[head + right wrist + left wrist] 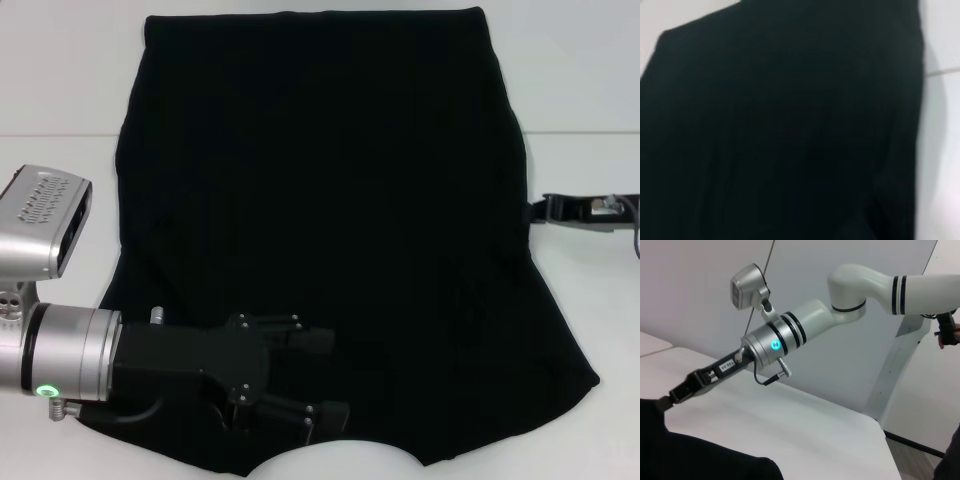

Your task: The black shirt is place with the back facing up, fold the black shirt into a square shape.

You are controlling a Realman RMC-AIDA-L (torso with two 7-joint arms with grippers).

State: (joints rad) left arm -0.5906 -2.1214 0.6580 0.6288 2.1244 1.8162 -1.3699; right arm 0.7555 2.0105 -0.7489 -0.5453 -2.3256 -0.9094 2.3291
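One black shirt point(320, 200) (flat), left gripper point(325, 385) over collar end; fingers apart

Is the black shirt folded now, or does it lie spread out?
Spread out: the black shirt lies flat on the white table, no fold visible. The left gripper is over its near edge.

black shirt point(320, 200) matt soft cloth; table point(60, 80) smooth white; left claw point(325, 385) matt black

White label on right gripper point(690, 382) body: digits, perhaps "148.85"; otherwise no readable text.
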